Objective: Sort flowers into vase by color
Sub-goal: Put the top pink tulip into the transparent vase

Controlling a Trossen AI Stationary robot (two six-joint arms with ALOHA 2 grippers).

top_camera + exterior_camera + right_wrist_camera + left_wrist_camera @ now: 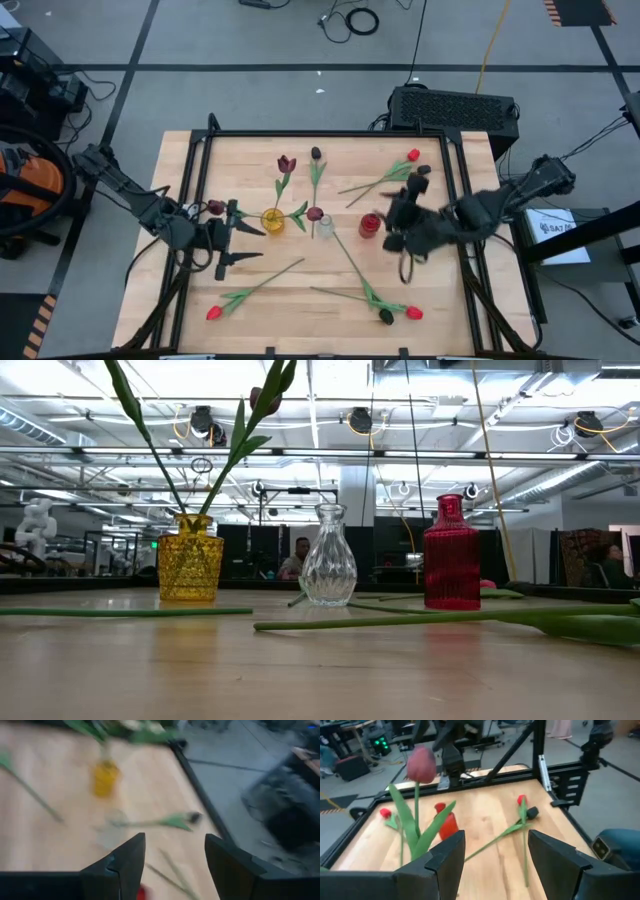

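Fingers (447, 857) of the left gripper (228, 245) are spread wide with nothing held; the right gripper (400, 228) is likewise seen parted and empty. Between the two grippers a yellow vase (272, 220), a clear vase (324, 227) and a red vase (369, 225) are lined up. Three maroon tulips (287, 163) are set in the yellow vase; other flowers (385, 180) are scattered on the table (250, 150) around both grippers.

- No text, label, brand, number or sign can be read in any view.
- A white sheet (556, 225) beside the table's right edge bears dark print, too small to make out.
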